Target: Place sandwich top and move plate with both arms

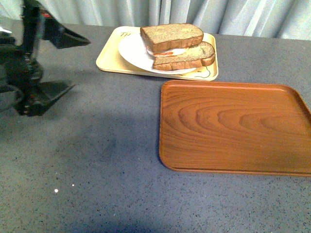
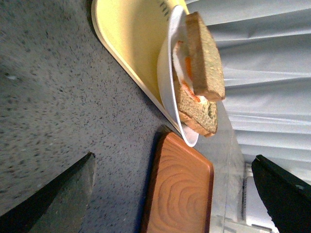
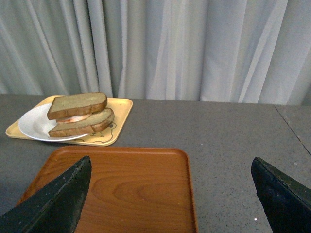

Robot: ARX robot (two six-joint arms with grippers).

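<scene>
The sandwich top (image 1: 171,35) caps the egg sandwich on the plate (image 1: 133,52), inside the yellow tray (image 1: 109,60) at 12 o'clock; the wooden tray (image 1: 233,126) sits bare. Left claw (image 1: 63,60) hovers at 9 o'clock, gaping, holding nothing; right claw (image 3: 170,194) likewise gapes wide over the desk (image 1: 97,160).

Small dark marks are printed on the yellow tray (image 1: 109,57) at its ten o'clock corner; they cannot be read.
</scene>
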